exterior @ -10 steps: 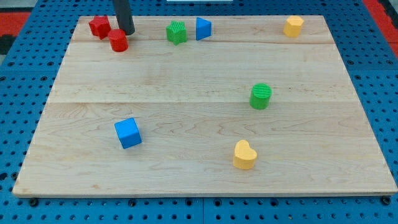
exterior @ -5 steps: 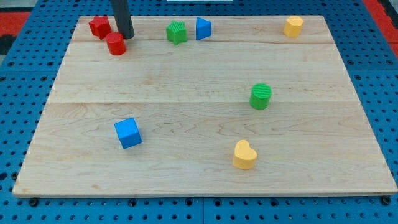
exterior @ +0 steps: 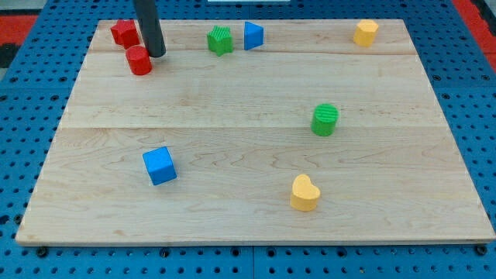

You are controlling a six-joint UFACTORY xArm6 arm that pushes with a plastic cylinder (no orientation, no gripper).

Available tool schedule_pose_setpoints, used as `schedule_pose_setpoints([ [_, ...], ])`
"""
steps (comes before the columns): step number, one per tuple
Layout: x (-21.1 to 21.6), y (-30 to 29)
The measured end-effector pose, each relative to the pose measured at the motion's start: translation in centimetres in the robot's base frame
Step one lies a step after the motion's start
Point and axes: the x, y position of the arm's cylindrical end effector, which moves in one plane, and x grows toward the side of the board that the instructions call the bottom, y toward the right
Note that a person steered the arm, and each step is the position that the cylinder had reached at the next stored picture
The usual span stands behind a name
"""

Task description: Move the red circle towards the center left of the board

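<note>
The red circle (exterior: 139, 60) is a short red cylinder near the view's top left of the wooden board (exterior: 256, 163). My tip (exterior: 156, 54) stands just to its upper right, touching or almost touching it. A second red block, star-like in shape (exterior: 123, 33), lies just above and to the left of the circle, a small gap apart.
A green block (exterior: 220, 39) and a blue triangle (exterior: 253, 35) sit at the top middle. A yellow block (exterior: 366, 32) is at the top right. A green cylinder (exterior: 325, 119), a blue cube (exterior: 160, 165) and a yellow heart (exterior: 304, 192) lie lower down.
My tip has moved down and to the left, and the red circle has slid down-left with it. The other blocks have not moved.
</note>
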Motion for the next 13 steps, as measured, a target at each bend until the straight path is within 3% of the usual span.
schedule_pose_setpoints([
  [2, 1.6, -0.4],
  [4, -0.5, -1.6],
  [9, -0.5, -4.4],
  [13, 1.5, -5.2],
])
